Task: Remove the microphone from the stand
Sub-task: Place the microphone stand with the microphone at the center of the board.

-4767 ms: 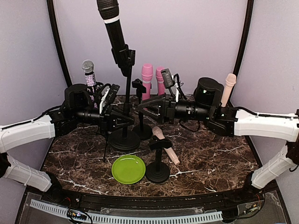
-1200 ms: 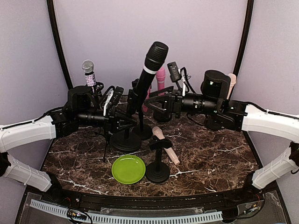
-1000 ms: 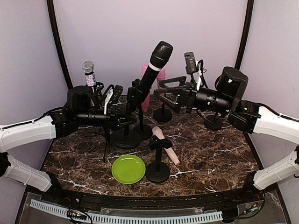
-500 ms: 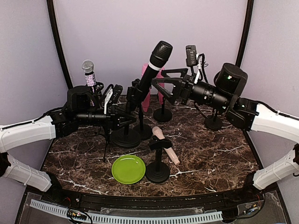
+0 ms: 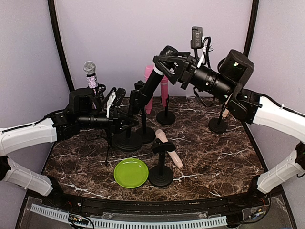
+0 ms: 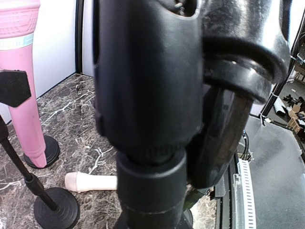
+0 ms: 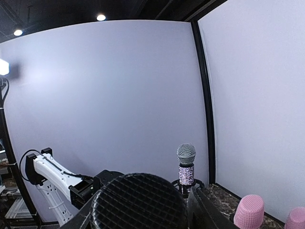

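- The black microphone (image 5: 150, 86) sits in the clip of the tall stand (image 5: 127, 142), behind the green plate (image 5: 130, 172), leaning to the right with its head up
- The right gripper (image 5: 163, 65) is at that head, high above and behind the plate, with one finger on each side of the grille; the jaws look partly apart, and I cannot tell whether the pads press on it
- The left gripper (image 5: 127, 124) is closed tight on the stand's pole, low down just behind the plate
- A beige microphone (image 5: 167, 151) lies on the table behind an empty short stand (image 5: 161, 175) just right of the plate
- Further behind the plate are pink microphones (image 5: 164, 90), and to the back left a glittery microphone (image 5: 90, 76)
- All are on the marble table (image 5: 214, 157)
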Robot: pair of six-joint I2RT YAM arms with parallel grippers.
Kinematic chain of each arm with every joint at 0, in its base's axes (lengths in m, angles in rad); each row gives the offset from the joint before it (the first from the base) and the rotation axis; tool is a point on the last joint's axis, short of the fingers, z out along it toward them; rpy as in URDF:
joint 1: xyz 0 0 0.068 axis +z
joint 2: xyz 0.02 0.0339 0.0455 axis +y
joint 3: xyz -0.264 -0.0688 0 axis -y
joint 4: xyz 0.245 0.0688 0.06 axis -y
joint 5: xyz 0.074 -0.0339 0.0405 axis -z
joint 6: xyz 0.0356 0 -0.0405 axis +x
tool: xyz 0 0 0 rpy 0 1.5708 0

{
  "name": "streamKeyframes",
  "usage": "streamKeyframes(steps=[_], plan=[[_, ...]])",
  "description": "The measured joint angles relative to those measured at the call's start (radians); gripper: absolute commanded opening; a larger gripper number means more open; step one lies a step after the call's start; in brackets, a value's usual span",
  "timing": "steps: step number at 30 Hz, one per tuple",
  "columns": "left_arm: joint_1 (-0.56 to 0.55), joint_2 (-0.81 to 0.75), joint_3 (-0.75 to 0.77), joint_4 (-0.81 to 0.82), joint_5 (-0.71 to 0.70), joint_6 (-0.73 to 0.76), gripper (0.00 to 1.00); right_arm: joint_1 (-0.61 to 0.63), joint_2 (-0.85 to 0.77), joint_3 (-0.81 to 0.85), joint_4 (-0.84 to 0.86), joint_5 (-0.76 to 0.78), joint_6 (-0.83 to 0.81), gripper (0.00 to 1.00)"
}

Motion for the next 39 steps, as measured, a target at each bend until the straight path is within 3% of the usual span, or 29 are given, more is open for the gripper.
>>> streamKeyframes(steps=[4, 9, 16, 28, 39], plan=[[0.0, 0.002, 0.008, -0.025, -0.031, 0.039, 0.0, 0.0, 0.018, 0.015, -0.003, 0.007, -0.008, 0.37], [-0.011, 0.051, 0.096, -0.078, -0.085, 0.077, 0.0, -0.007, 0.006, 0.016, -0.004, 0.034, -0.035, 0.3], [-0.111, 0.246, 0.385, -0.138, -0.235, 0.158, 0.0, -0.036, -0.114, 0.017, -0.065, 0.101, -0.119, 0.27], [-0.254, 0.659, 0.818, -0.114, -0.272, 0.213, 0.0, -0.043, -0.406, -0.105, -0.262, 0.355, -0.255, 0.25], [-0.316, 0.935, 0.905, 0.028, -0.194, 0.189, 0.0, -0.047, -0.547, -0.261, -0.449, 0.51, -0.256, 0.24]])
